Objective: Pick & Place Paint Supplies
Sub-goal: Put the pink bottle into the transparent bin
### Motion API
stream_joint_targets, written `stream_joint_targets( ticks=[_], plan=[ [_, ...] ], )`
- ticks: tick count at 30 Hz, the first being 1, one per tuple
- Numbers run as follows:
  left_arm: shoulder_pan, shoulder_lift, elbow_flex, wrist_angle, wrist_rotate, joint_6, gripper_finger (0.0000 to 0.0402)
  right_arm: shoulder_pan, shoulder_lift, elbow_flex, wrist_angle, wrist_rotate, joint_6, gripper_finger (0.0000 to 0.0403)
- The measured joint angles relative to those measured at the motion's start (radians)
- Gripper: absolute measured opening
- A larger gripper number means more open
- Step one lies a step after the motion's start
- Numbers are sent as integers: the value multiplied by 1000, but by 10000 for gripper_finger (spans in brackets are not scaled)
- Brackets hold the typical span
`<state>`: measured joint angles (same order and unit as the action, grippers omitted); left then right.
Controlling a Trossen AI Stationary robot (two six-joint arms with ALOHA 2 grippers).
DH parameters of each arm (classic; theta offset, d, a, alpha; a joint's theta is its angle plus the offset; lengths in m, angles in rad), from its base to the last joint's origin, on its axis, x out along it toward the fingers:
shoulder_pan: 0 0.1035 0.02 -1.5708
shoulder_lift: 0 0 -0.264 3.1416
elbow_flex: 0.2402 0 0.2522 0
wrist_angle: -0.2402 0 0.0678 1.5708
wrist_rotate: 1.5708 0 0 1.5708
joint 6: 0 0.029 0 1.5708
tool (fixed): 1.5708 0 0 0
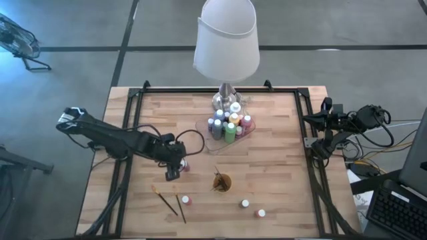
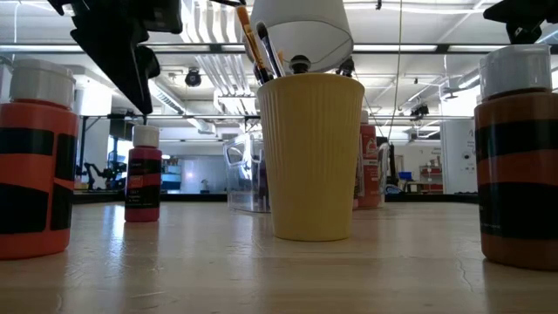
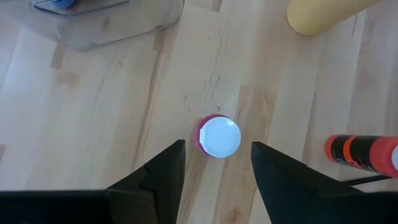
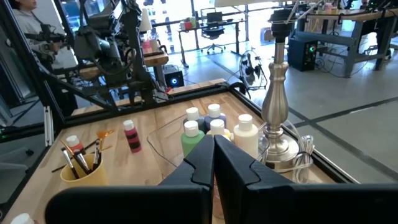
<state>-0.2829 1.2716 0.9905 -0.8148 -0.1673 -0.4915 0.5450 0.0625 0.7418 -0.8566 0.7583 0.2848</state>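
Observation:
A magenta paint bottle with a white cap point(image 3: 219, 137) stands upright on the wooden table point(image 1: 280, 187). My left gripper point(image 3: 217, 147) hangs open above it, pointing down, with one finger on either side of the cap and clear of it. In the low view the left gripper point(image 2: 122, 52) is just over the magenta bottle point(image 2: 143, 174). Several more bottles stand in the clear tray point(image 1: 227, 127). Brushes stick up from the cup point(image 1: 221, 181), and two brushes point(image 1: 170, 200) lie flat near the table's near edge. My right gripper point(image 4: 213, 155) is shut and parked at the table's right edge.
A lamp point(image 1: 227, 40) stands at the far edge behind the tray. An orange bottle point(image 1: 186, 199) and two more bottles point(image 1: 245, 203) point(image 1: 260, 213) stand near the near edge. A person point(image 4: 25, 25) shows in the room beyond.

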Motion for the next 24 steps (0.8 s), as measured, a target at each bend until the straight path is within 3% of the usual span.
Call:
stream_joint_targets(
  ticks=[24],
  plan=[
    [0, 0, -121, 167, 25, 25, 188, 0, 0, 0, 0, 0, 0, 8]
  ],
)
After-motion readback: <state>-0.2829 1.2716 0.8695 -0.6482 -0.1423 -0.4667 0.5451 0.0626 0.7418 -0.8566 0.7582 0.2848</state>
